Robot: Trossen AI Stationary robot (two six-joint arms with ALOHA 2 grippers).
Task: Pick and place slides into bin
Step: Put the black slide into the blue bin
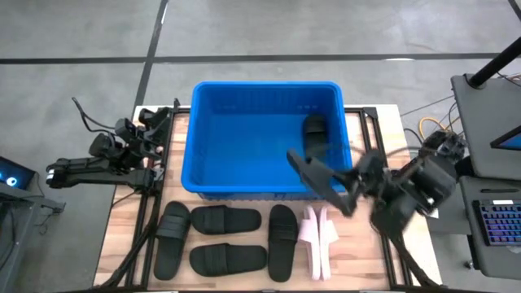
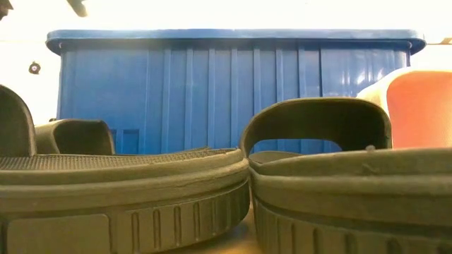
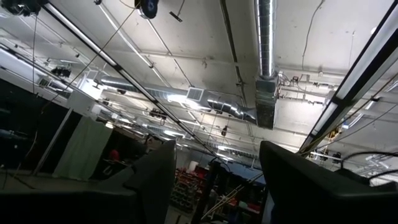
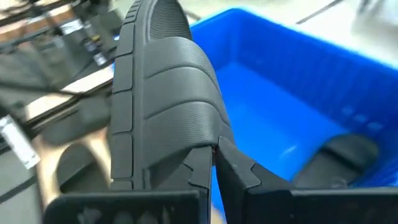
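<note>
The right gripper (image 1: 352, 194) pinches a black rubber slide sandal (image 4: 165, 93) by its strap above the big blue ribbed plastic bin's (image 1: 195, 138) front rim; the left gripper (image 3: 214, 180), parted, waits at the table's left edge.

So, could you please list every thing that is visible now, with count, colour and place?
bin: one, bright blue, on the table's far half, centre.
slide in the bin: one, black, by its right wall.
held slide: one, black, over the bin's near right corner.
slides on the table: four, black, near the bin's front wall.
pale slides: one pair, pink-white, right of the black ones.
table: one, light wood.
keyboard: one, dark, far right.
left gripper: open, empty, parked at the table's left edge.
right gripper: shut on the held slide.
</note>
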